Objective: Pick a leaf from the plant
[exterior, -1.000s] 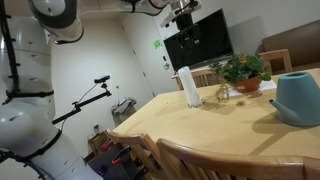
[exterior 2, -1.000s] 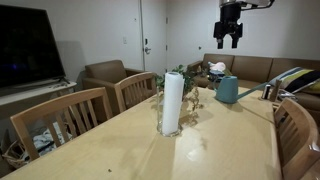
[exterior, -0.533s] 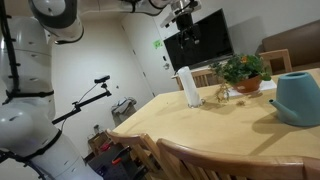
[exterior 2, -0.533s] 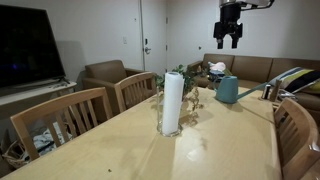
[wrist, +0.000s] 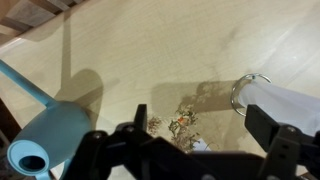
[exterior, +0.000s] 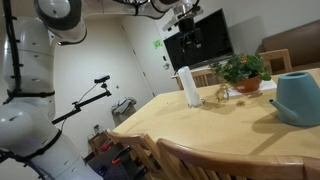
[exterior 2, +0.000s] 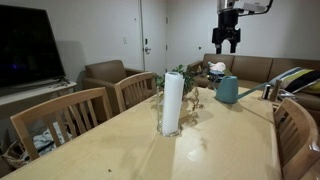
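The plant [exterior: 243, 69] is bushy with dark green leaves in a low orange-brown pot [exterior: 248, 86] at the far side of the wooden table. In an exterior view it peeks out behind the white cylinder [exterior 2: 185, 84]. My gripper [exterior: 187, 18] hangs high above the table in both exterior views [exterior 2: 226, 39], well clear of the plant. Its fingers are spread open and empty. In the wrist view the gripper [wrist: 203, 120] looks down on the table; the plant itself is not visible there.
A tall white cylinder [exterior: 187, 87] [exterior 2: 171, 103] [wrist: 285, 100] stands mid-table. A teal watering can [exterior: 298, 97] [exterior 2: 227, 90] [wrist: 45, 140] sits near the plant. A small dried sprig [wrist: 183, 124] lies on the table [exterior 2: 215, 140]. Wooden chairs [exterior 2: 62, 120] surround it.
The gripper has shifted slightly downward high above the table. Nothing on the table has moved.
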`<state>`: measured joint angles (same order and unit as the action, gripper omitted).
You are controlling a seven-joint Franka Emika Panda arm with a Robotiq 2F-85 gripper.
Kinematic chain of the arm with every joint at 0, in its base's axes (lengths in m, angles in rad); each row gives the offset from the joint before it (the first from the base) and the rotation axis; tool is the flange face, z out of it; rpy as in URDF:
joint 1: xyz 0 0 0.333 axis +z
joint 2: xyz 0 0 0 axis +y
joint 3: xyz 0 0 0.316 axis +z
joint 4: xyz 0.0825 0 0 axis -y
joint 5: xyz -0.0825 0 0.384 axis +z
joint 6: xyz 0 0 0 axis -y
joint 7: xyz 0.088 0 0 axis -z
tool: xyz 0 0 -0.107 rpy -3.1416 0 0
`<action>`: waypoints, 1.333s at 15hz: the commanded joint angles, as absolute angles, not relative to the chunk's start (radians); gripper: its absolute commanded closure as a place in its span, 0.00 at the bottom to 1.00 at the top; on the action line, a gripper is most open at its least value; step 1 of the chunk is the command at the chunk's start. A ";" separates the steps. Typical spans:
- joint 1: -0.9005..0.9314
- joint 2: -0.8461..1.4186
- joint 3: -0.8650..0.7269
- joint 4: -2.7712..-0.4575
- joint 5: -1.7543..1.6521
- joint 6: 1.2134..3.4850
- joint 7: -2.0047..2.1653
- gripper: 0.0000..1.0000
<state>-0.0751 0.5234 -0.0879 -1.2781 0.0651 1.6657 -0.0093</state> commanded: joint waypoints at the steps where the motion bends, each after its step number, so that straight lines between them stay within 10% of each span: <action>1: -0.088 0.579 -0.078 -1.221 0.066 1.671 0.035 0.00; 20: -0.111 0.830 -0.053 -0.887 0.063 1.514 0.037 0.00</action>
<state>-0.1062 0.7660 -0.0612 -1.0016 0.0651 1.5768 0.0255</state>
